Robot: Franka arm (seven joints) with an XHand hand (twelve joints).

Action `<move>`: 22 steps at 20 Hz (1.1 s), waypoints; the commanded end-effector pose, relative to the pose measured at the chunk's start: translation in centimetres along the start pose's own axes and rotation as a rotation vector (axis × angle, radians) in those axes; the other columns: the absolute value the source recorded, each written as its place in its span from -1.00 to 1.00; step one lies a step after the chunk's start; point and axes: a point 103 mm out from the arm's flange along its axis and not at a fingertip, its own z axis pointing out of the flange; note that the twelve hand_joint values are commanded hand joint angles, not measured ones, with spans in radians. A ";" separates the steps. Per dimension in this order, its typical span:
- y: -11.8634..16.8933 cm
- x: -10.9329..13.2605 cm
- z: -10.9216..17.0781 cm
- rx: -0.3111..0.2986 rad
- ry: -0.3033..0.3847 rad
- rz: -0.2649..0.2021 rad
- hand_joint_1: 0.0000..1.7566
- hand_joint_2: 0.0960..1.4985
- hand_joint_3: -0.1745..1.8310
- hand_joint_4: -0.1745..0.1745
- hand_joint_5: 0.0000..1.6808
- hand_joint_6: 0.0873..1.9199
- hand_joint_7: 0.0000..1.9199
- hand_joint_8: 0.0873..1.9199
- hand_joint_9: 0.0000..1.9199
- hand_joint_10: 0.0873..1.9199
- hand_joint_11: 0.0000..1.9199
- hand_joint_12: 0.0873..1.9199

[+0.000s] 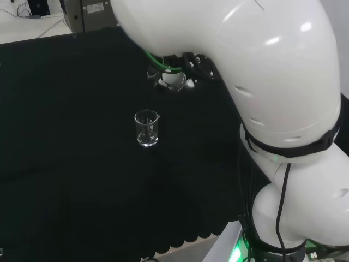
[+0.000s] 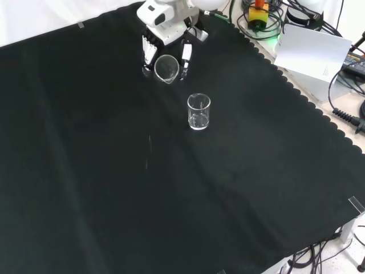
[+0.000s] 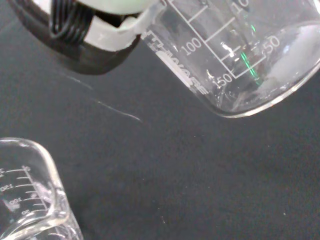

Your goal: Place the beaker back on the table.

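Two clear glass beakers are seen over the table (image 2: 85, 188), which is draped in black cloth with a scalloped edge. In the head view the right side is taken up by the white robot arm (image 1: 272, 82), its large rounded links bent over the cloth and reaching away toward the far side. In the front view the black and white robot hand (image 2: 165, 34) is seen coming in from the top, fingers (image 2: 149, 51) pointing downward on one side and the thumb on the other. The held clear glass beaker with printed graduations (image 2: 166, 68) is gripped between them, so the robot hand is closed around it. That beaker is tilted, its open mouth turned toward the front camera, and in the wrist view its base (image 3: 260, 95) is seen raised off the cloth. The second clear glass beaker with a pouring spout (image 2: 199, 111) stands upright on the cloth, just beside the held one and apart from it, nearer the front camera. It appears empty.
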 end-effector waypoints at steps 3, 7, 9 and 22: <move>1.4 -2.8 1.8 -0.035 0.284 -0.013 0.63 0.29 -1.00 -1.00 0.63 -0.86 0.50 -0.75 0.71 -1.00 0.39 -0.27; 2.2 -3.6 2.9 -0.050 0.349 -0.033 0.63 0.29 -1.00 -1.00 0.62 -0.85 0.50 -0.75 0.70 -1.00 0.38 -0.27; 2.7 -3.7 3.6 -0.060 0.378 -0.045 0.63 0.29 -1.00 -1.00 0.62 -0.85 0.50 -0.74 0.70 -1.00 0.37 -0.27; 4.5 -4.1 7.4 -0.047 0.453 -0.081 0.63 0.29 -1.00 -1.00 0.61 -0.81 0.49 -0.72 0.69 -1.00 0.36 -0.28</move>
